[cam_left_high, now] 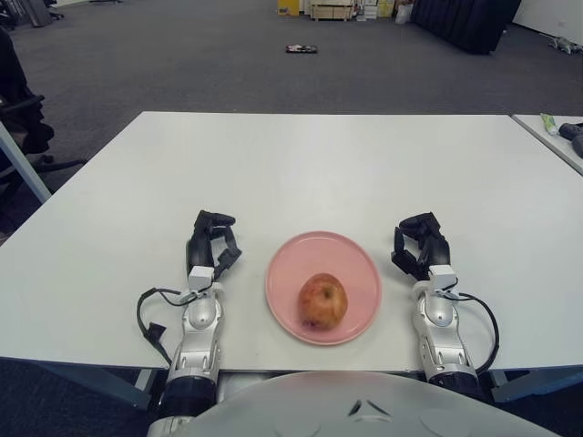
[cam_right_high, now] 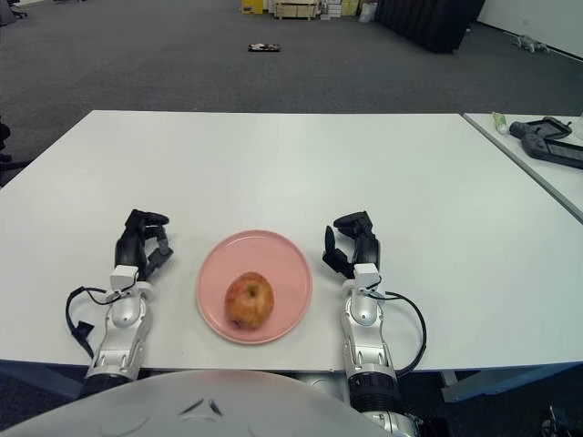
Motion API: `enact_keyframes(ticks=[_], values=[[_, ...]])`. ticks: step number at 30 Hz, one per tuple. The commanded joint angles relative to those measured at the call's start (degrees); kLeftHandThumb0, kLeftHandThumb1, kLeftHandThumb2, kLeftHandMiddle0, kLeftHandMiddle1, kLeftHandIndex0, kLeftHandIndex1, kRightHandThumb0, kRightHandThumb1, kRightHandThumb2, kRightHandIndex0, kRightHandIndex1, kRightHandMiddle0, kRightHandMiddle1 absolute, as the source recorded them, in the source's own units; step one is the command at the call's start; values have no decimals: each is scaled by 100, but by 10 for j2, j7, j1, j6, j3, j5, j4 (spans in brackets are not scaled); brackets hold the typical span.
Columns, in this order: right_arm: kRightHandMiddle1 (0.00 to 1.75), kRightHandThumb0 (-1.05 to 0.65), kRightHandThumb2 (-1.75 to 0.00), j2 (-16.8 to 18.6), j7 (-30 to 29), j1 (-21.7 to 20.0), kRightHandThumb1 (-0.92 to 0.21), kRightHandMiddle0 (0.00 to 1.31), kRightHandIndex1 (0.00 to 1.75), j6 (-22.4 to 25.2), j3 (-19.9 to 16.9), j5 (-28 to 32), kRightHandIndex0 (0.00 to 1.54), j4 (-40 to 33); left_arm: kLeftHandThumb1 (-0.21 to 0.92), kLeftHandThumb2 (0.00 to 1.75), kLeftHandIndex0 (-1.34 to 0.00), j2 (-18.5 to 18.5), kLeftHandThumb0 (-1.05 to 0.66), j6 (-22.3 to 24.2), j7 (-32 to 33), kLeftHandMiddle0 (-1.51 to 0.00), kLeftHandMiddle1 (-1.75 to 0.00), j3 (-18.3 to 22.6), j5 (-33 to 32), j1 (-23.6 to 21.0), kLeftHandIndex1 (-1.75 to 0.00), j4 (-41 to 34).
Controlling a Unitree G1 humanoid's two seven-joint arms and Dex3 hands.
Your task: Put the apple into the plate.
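apple (cam_left_high: 322, 301): reddish-yellow, sitting inside the pink plate, a bit toward the plate's near edge, lower centre of the frame. Nothing is holding it.
plate (cam_left_high: 352, 257): pink, round, flat on the white table, right between the two hands but touching neither one.
left hand (cam_left_high: 209, 244): lower left of the frame, just beside the plate's left rim. Black fingers are curled in on themselves and there's nothing in them, so half-open and empty. Silver forearm runs down toward the bottom edge with a black cable looping off its left side.
right hand (cam_left_high: 418, 246): lower right of centre, just off the plate's right rim. Same deal, fingers bent inward, not gripping anything. A black cable loops off the right side of its forearm.
table (cam_left_high: 301, 164): white, takes up most of the middle of the frame, mostly bare apart from the plate and the hands.
second table (cam_right_high: 537, 173): edge of it pokes in at the upper right, with a dark device (cam_right_high: 551, 140) and a small greenish tube (cam_right_high: 498, 121) lying on it.
floor (cam_left_high: 182, 64): grey carpet across the top of the frame, with a small dark object (cam_left_high: 302, 49) lying on it at top centre.
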Motion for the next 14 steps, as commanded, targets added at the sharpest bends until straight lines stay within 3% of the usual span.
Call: enact_keyframes(ticks=[1, 14], values=[[175, -38, -89, 4, -2, 6, -66, 35, 131, 21, 0, 2, 59, 17, 75, 77, -29, 10, -37, 46, -32, -51, -145, -1, -20, 22, -175, 15], [175, -38, -89, 3, -2, 7, -66, 35, 132, 20, 3, 0, 60, 15, 89, 58, -21, 32, -35, 132, -117, -42, -140, -11, -67, 21, -175, -5]])
